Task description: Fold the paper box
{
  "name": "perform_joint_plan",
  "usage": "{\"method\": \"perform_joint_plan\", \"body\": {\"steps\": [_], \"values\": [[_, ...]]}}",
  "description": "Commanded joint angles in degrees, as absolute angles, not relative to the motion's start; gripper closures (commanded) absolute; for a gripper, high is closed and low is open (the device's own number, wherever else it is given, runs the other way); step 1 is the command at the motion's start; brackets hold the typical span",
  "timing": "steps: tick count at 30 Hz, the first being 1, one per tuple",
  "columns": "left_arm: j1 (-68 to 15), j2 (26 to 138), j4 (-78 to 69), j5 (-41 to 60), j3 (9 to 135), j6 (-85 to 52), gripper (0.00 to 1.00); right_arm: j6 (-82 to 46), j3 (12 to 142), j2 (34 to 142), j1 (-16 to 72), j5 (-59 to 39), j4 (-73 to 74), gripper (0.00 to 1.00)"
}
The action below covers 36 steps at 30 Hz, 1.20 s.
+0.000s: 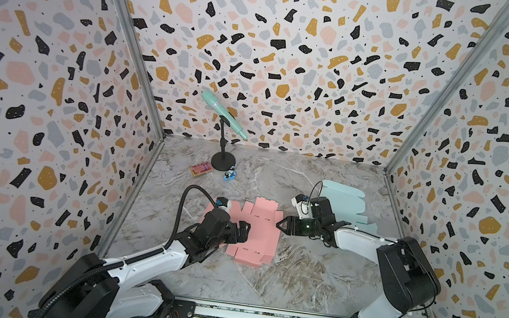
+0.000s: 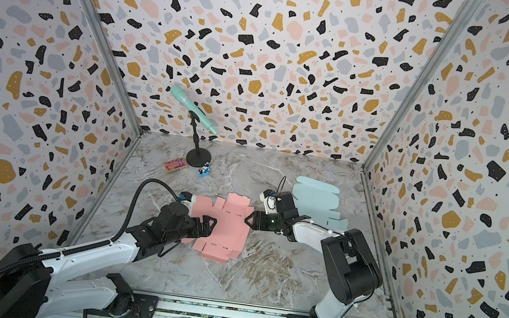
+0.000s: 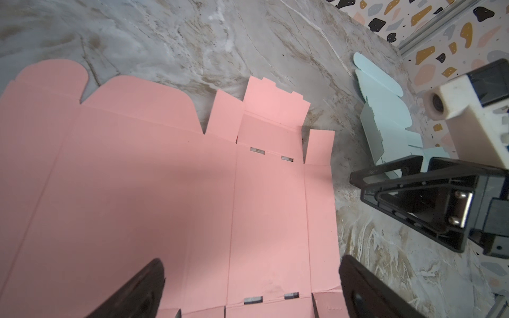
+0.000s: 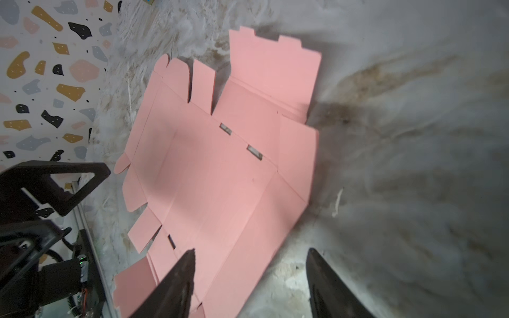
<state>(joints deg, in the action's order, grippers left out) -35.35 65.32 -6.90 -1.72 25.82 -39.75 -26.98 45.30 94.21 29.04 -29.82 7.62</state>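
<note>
Left gripper (image 1: 244, 231) hovers wide open over flat pink cardboard box blank (image 1: 260, 236) mid-table. Right gripper (image 1: 279, 225), jaws parted and empty, sits at its right edge. I see pale blue card blank (image 1: 340, 193) partly behind right arm, mint microphone (image 1: 224, 112) beyond.

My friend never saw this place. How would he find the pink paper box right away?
Start at the marble table and look at its middle, between the two black robot grippers. The pink paper box lies there flat and unfolded, with the left gripper above it and the right gripper at its edge. The only other flat sheet, nearer the right wall, is pale blue.
</note>
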Motion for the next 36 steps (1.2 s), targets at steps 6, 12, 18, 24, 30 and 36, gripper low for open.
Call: {"method": "perform_joint_plan", "body": {"steps": [6,12,18,24,30,36], "values": [[-35.07,65.73,-10.76,-0.18,23.97,-37.04,0.00,-36.15,40.13,93.08,29.97,-30.40,14.16,0.37],[-34.98,65.92,-11.50,0.52,23.69,-36.13,0.00,-38.68,41.31,96.28,31.43,-31.19,16.88,0.46],[-34.95,65.71,-13.87,1.65,21.68,-36.87,0.00,-40.82,42.27,99.96,31.38,-33.34,20.06,0.50],[-34.91,64.62,-13.97,2.07,20.51,-37.57,0.00,-42.26,44.14,101.93,31.85,-34.36,21.54,0.62],[-34.89,63.75,-13.16,1.63,21.27,-37.53,0.00,-40.26,46.34,103.27,31.90,-34.19,19.03,0.77],[-34.89,63.36,-11.70,1.14,21.97,-37.31,0.00,-34.99,50.44,104.29,31.18,-33.57,12.29,0.89]]}}
